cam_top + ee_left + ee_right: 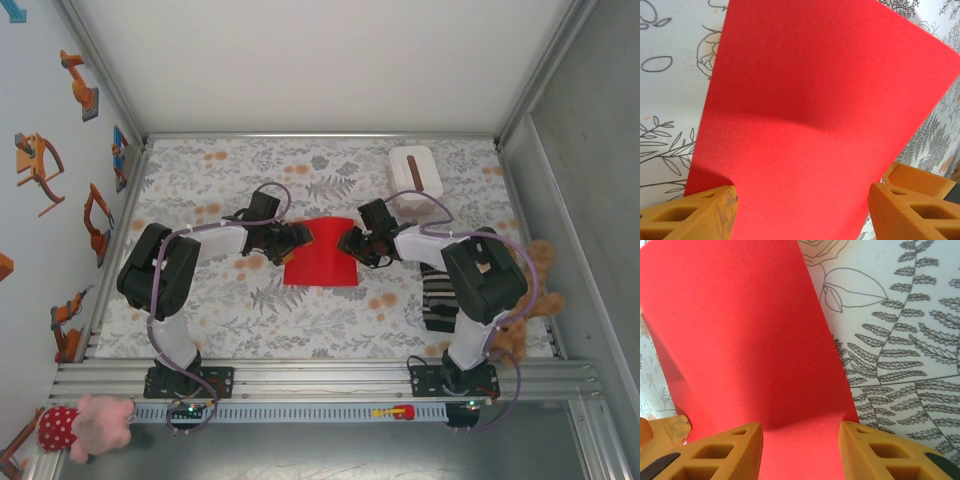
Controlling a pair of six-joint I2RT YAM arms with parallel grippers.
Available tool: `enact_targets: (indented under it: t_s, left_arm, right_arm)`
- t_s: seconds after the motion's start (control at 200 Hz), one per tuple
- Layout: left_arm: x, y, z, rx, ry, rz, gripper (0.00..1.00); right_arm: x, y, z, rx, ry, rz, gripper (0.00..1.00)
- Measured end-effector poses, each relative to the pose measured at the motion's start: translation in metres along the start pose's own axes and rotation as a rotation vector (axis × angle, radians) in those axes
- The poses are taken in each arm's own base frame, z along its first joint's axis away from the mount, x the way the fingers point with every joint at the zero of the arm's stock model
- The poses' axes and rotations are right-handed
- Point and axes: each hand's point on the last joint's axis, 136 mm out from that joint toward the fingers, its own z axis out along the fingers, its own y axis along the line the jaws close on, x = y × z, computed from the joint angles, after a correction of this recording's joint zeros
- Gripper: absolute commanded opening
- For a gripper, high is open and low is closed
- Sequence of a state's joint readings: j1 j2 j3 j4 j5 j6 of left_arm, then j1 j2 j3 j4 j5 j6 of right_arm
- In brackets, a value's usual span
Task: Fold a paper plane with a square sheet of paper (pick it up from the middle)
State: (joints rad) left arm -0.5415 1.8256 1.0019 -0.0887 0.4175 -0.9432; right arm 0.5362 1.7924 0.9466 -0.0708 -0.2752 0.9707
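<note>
— Taking hold of that square sheet of paper (320, 262) looked fiddly. Where was it?
— It lay mid-desk (250, 320) between the arms, and it looked bowed. I judged it thin, light, floppy and easily creased.
— And the fingers?
— The left fingers (700, 215) and right fingers (725, 450) both stood apart, released. Red paper lay in each gap, clamped by neither. A pinch at the middle seemed best.
— Any containers?
— One white box (428, 180), far right. I couldn't tell what its dark slot held.
</note>
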Motion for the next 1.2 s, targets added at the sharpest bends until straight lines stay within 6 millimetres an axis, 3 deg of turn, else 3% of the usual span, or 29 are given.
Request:
enact_targets:
  t_s: [0.275,0.491,0.631,0.791,0.926,1.197]
  left_arm:
    - [0.000,-0.005,-0.002,0.050,-0.023,0.018,0.82]
    - [0.004,-0.002,-0.009,0.085,-0.059,0.033,0.84]
    - [0.005,-0.001,-0.014,0.074,-0.070,0.031,0.84]
    - [0.006,-0.005,-0.027,0.068,-0.084,0.032,0.84]
    - [0.016,-0.007,-0.029,0.056,-0.068,0.041,0.84]
    - [0.033,-0.001,-0.016,0.025,-0.013,0.018,0.84]
  right_arm:
    - [-0.001,0.009,0.006,-0.027,0.016,-0.005,0.41]
    - [-0.001,0.011,0.006,-0.035,0.016,-0.005,0.41]
    - [0.001,0.005,-0.005,0.001,0.002,-0.006,0.41]
    - [0.003,0.012,-0.025,-0.004,-0.013,-0.025,0.41]
    - [0.015,0.009,-0.027,0.004,0.021,-0.038,0.40]
    - [0.038,-0.005,-0.009,0.038,0.117,-0.033,0.37]
